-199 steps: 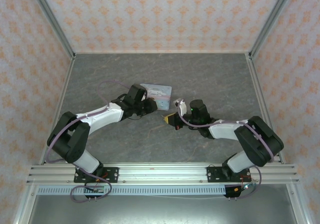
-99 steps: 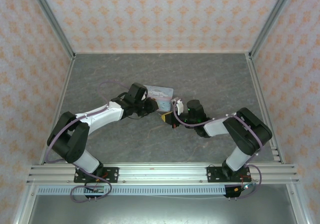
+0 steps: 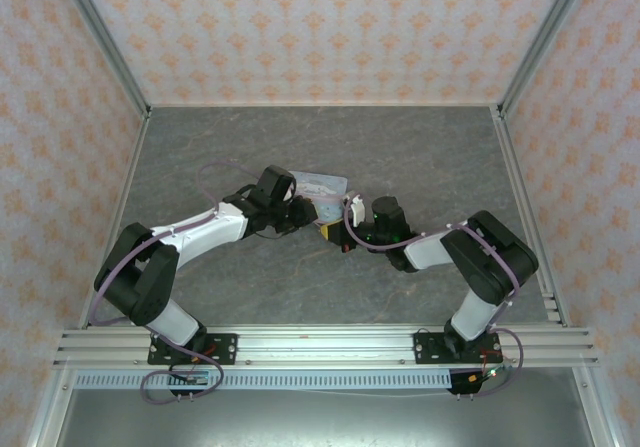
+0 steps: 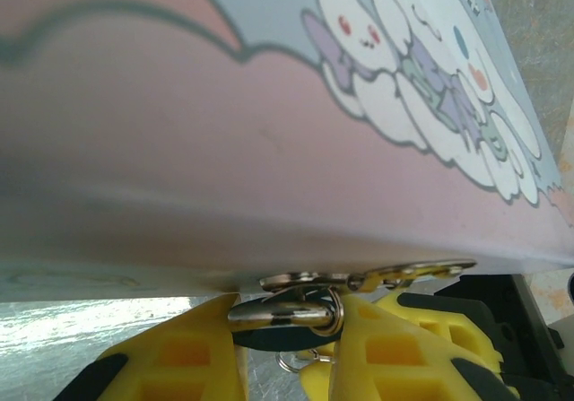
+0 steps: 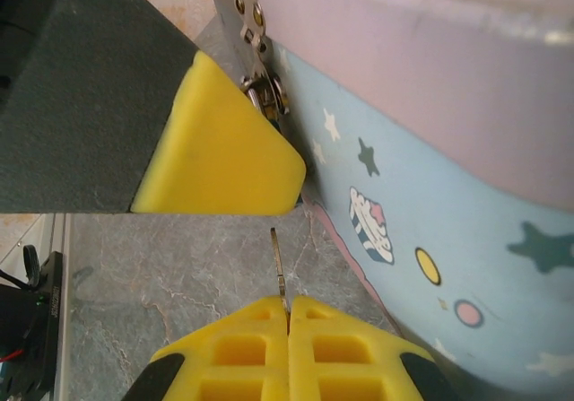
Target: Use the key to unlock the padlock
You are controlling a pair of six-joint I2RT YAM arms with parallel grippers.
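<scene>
One tin (image 3: pixel 322 180) sits mid-table; at its hasp (image 5: pixel 254 38) my left gripper (image 4: pixel 282 327) clamps the padlock (image 4: pixel 269 337), and my right gripper (image 5: pixel 289 316), fingers together, pinches the key (image 5: pixel 279 266) just short of it. If that thin blade arrives tilted, I expect it to skid off or twist loose.

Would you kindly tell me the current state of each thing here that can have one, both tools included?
left tool, shut on the padlock.
right tool, shut on the key.
padlock, at the tin's hasp, gripped, no key in it yet; locked or not cannot be told.
key, pinched, blade sticking out, not inserted.
tin, lid closed.
</scene>
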